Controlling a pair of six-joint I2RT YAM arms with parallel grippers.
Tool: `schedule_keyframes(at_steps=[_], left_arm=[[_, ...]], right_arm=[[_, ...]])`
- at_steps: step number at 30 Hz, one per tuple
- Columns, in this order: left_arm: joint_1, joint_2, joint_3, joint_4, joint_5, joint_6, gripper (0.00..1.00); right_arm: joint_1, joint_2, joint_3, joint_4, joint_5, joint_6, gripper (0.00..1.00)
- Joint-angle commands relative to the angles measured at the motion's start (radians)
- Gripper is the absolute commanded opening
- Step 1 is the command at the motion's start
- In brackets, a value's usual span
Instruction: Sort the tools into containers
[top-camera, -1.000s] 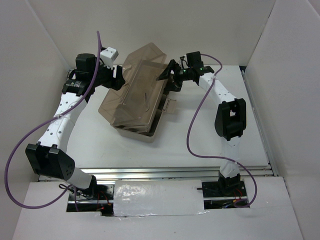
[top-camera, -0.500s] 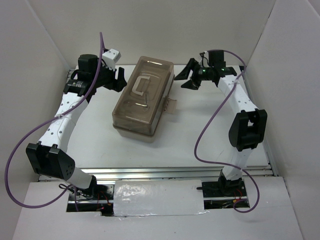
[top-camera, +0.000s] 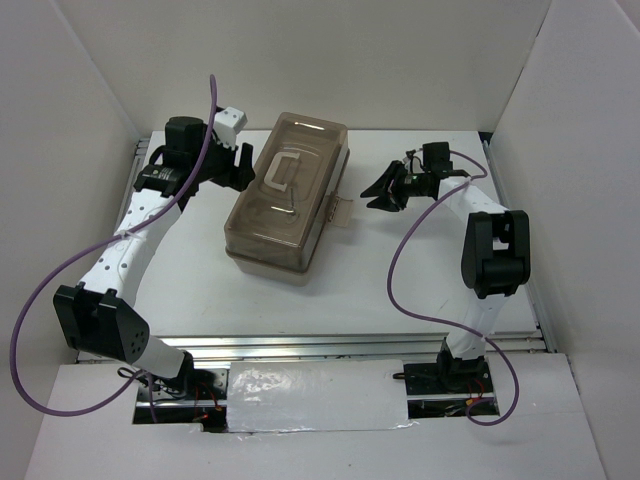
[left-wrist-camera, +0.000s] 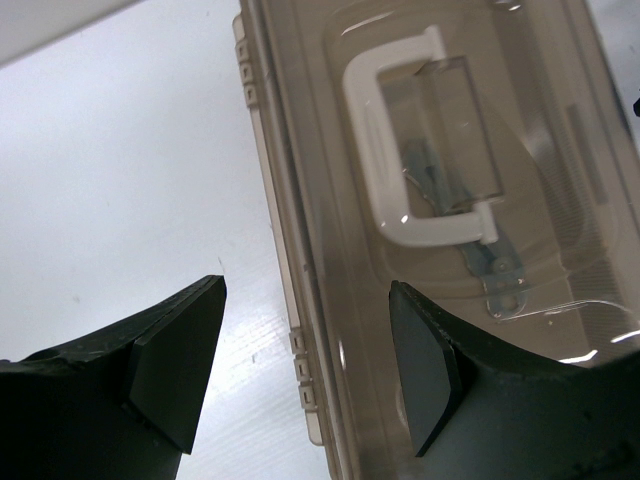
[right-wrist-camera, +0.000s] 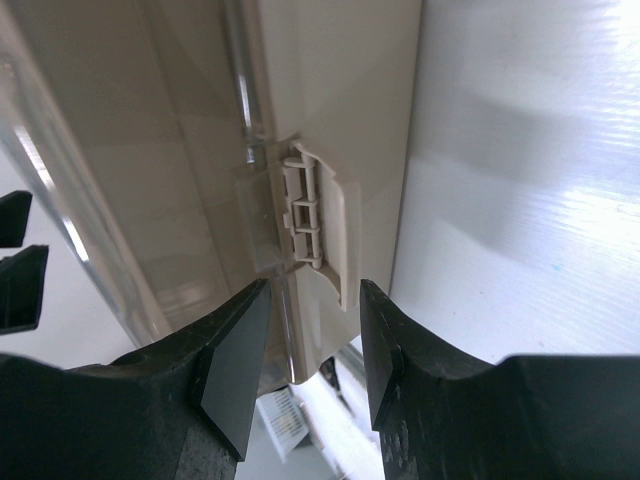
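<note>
Table (top-camera: 200, 270): white, with the toolbox lying on it at a slant between the two arms.
Toolbox (top-camera: 262, 262): beige base, near end toward the arm bases, far end leaning right.
Lid (top-camera: 262, 212): brownish and see-through, shut down flat on the base.
Latch (top-camera: 343, 212): pale flap on the toolbox's right side; in the right wrist view (right-wrist-camera: 315, 225) it sticks out loose from the base's edge.
Right gripper (top-camera: 378, 190): just right of the toolbox, pointing at the latch, touching nothing. Its jaws stand partly spread with a bare gap between them.
Handle (top-camera: 283, 172): pale, folded flat in a recess on the lid.
Tool (left-wrist-camera: 490, 270): a silvery metal piece shows through the lid beside the handle, inside the toolbox; what kind it is cannot be told.
Left gripper (top-camera: 238, 165): at the far left side of the toolbox, close to the lid's edge. Its jaws are spread wide and hold nothing.
</note>
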Motion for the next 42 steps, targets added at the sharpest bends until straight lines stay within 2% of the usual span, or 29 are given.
schedule_keyframes(at_steps=[1,4,7,9,14,15,18,19,21,24,28,31,34,39,40,42], left_arm=[[0.034,-0.036,-0.03,0.052,-0.001,-0.047,0.79],[0.053,-0.024,-0.039,0.059,0.01,-0.058,0.79],[0.064,-0.01,-0.052,0.079,0.022,-0.058,0.78],[0.063,-0.007,-0.056,0.092,0.027,-0.058,0.78],[0.029,-0.007,-0.081,0.105,0.021,-0.059,0.78],[0.024,-0.009,-0.088,0.109,0.019,-0.058,0.78],[0.015,-0.021,-0.113,0.124,0.005,-0.058,0.78],[0.002,-0.026,-0.116,0.121,0.002,-0.056,0.77],[-0.024,-0.036,-0.125,0.118,-0.019,-0.036,0.77],[-0.075,-0.056,-0.138,0.124,-0.061,-0.004,0.77],[-0.132,-0.069,-0.135,0.106,-0.105,0.036,0.76],[-0.164,-0.092,-0.144,0.104,-0.127,0.068,0.76],[-0.18,-0.118,-0.156,0.104,-0.121,0.074,0.76],[-0.184,-0.132,-0.165,0.099,-0.096,0.042,0.76],[-0.184,-0.127,-0.165,0.096,-0.098,0.036,0.76],[-0.183,-0.118,-0.168,0.092,-0.089,0.016,0.75]], right_arm=[[0.028,0.037,-0.024,0.166,-0.081,0.071,0.48],[0.053,0.067,-0.043,0.23,-0.107,0.115,0.49],[0.076,0.113,-0.029,0.255,-0.13,0.152,0.57],[0.1,0.129,-0.009,0.249,-0.124,0.155,0.57],[0.134,0.121,0.006,0.269,-0.112,0.172,0.3],[0.142,0.123,0.011,0.267,-0.11,0.172,0.2],[0.147,0.114,0.028,0.246,-0.103,0.172,0.01],[0.153,0.105,0.031,0.23,-0.088,0.166,0.0],[0.16,0.076,0.046,0.171,-0.055,0.133,0.0],[0.176,0.033,0.083,0.051,0.073,0.077,0.0],[0.217,0.029,0.243,-0.154,0.305,0.001,0.0],[0.234,0.028,0.316,-0.253,0.408,0.001,0.0],[0.242,0.023,0.358,-0.296,0.442,0.007,0.0],[0.262,0.034,0.393,-0.305,0.396,0.011,0.0],[0.268,0.038,0.401,-0.308,0.388,0.008,0.11],[0.274,0.045,0.411,-0.305,0.353,0.008,0.21]])
